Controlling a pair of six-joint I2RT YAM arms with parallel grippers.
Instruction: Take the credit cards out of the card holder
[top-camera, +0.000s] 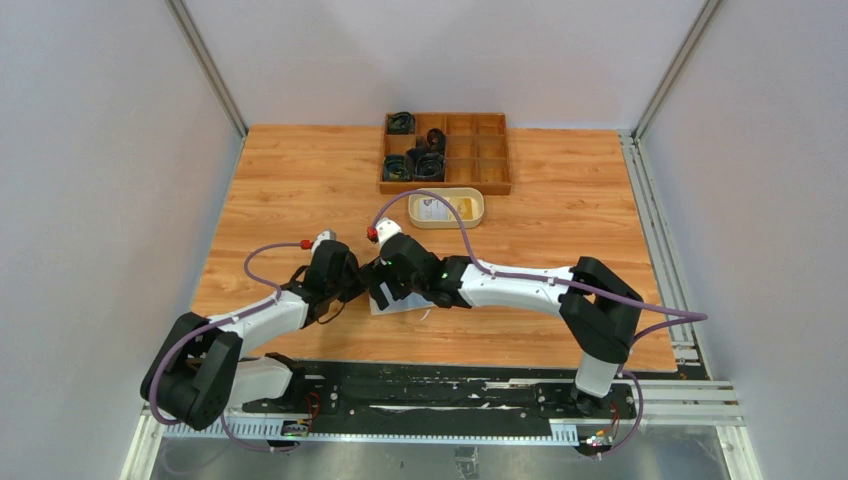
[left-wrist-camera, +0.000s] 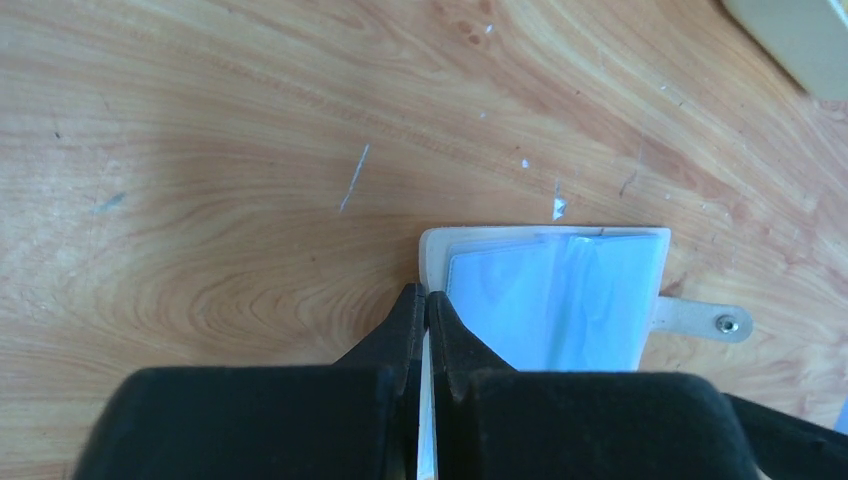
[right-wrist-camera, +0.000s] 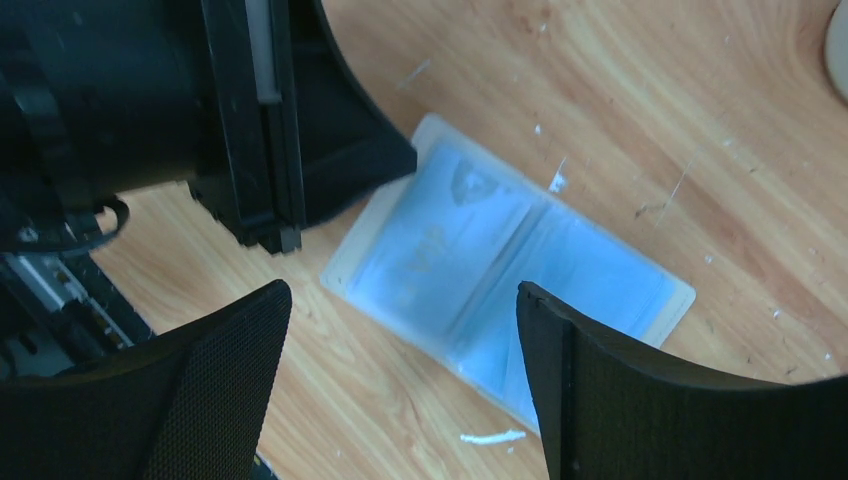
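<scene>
The beige card holder (left-wrist-camera: 437, 243) lies open and flat on the wooden table, its closure tab (left-wrist-camera: 703, 321) pointing right. Pale blue-grey credit cards (left-wrist-camera: 530, 300) sit in its inner pockets. My left gripper (left-wrist-camera: 425, 298) is shut on the holder's left edge, with a thin pale strip showing between the fingers. In the right wrist view the open holder (right-wrist-camera: 345, 262) with the cards (right-wrist-camera: 440, 240) lies just below my right gripper (right-wrist-camera: 400, 292), which is open and empty above it. In the top view both grippers, left (top-camera: 362, 287) and right (top-camera: 384, 288), meet over the holder (top-camera: 398, 304), which they mostly hide.
A cream oval dish (top-camera: 447, 210) with a pale card-like item inside sits just beyond the grippers; its corner shows in the left wrist view (left-wrist-camera: 790, 40). A wooden compartment tray (top-camera: 445, 152) holding dark coiled items stands at the back. White walls enclose the table.
</scene>
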